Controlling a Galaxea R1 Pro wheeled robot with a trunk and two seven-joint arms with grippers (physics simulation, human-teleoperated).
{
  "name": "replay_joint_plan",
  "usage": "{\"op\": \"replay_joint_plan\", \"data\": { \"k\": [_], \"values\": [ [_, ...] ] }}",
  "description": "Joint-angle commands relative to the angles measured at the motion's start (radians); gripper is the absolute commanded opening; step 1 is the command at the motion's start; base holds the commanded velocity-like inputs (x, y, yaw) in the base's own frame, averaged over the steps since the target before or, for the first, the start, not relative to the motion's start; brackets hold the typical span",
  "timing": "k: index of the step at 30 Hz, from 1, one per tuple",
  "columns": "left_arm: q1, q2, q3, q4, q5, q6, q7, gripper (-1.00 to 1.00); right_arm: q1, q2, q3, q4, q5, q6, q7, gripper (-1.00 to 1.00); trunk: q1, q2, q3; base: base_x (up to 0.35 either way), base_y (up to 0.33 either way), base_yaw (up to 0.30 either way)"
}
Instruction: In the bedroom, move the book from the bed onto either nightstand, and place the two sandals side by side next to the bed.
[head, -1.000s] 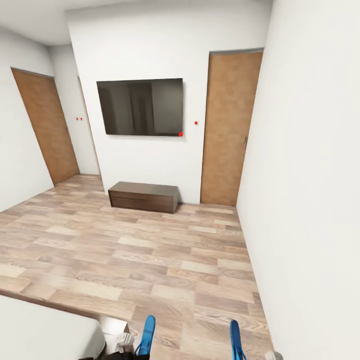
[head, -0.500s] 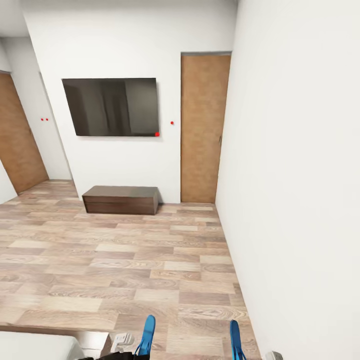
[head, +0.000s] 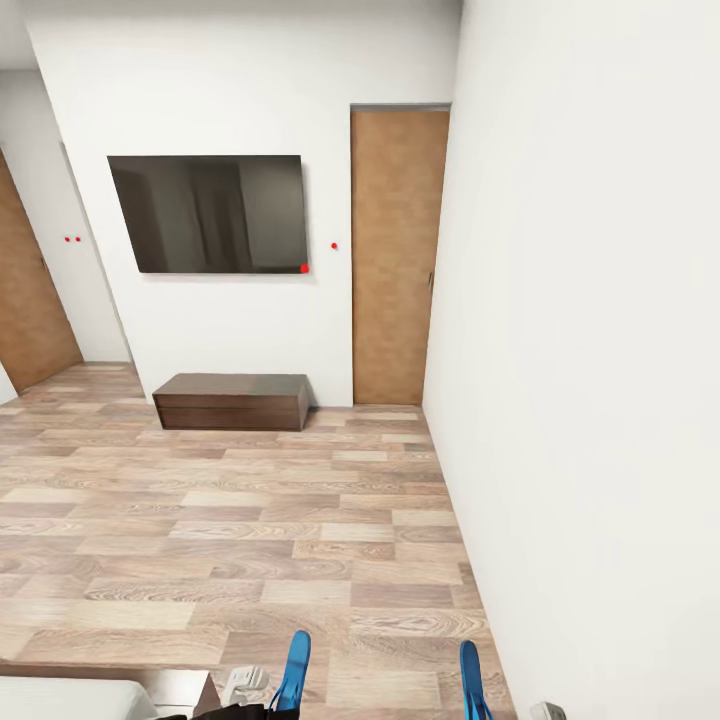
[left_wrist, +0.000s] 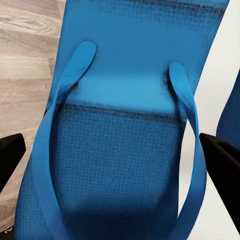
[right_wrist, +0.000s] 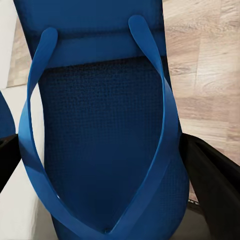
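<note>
- Looking out from the head camera, I see the white-walled bedroom (head: 580, 300), a plain wall close on my right and another facing me across the room.
- Its light wood-plank floor (head: 250, 520) runs from my base to that far wall.
- I can just make out a corner of the low bed with the pale grey mattress (head: 60, 700) at the lower left edge, its dark frame beside it.
- A tall light-brown wooden door (head: 395, 255) stands shut in the far wall, and part of another shows at the left edge.
- A flat black wall-mounted screen (head: 210, 213) hangs left of that door.
- Below the screen a low dark brown wooden cabinet (head: 232, 401) sits on the floor against the wall.
- The left bright blue flat sandal (head: 296, 668) is upright at the bottom of my view; on the left wrist camera the left end effector (left_wrist: 120, 160) has it between its black fingers (left_wrist: 222, 160), one at each side, clenched on its edges.
- The right bright blue flat sandal (head: 470, 678) stands near it, apart; the right end effector (right_wrist: 107, 165) grips it the same way, dark fingers (right_wrist: 212, 180) pressed to both sides.
- Both sandals are off the floor.
</note>
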Motion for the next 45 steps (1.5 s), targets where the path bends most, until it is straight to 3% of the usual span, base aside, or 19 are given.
{"op": "replay_joint_plan", "data": {
  "k": [1, 18, 45],
  "values": [
    [0.000, 0.001, -0.006, -0.001, 0.010, 0.010, -0.001, -1.00, 0.000, 0.000, 0.007, 0.000, -0.010, 0.007, 0.002, -1.00, 0.001, -0.002, -0.001, 0.000, 0.000, 0.000],
    [0.000, -0.007, -0.006, 0.001, 0.011, 0.007, -0.001, -1.00, 0.000, 0.000, 0.007, -0.001, -0.009, 0.005, 0.001, -1.00, 0.001, -0.002, -0.002, 0.000, 0.000, 0.000],
    [0.000, -0.007, -0.006, 0.001, 0.011, 0.007, -0.001, -1.00, 0.000, 0.000, 0.007, -0.001, -0.009, 0.005, 0.001, -1.00, 0.001, -0.002, -0.031, 0.000, 0.000, 0.000]
  ]
}}
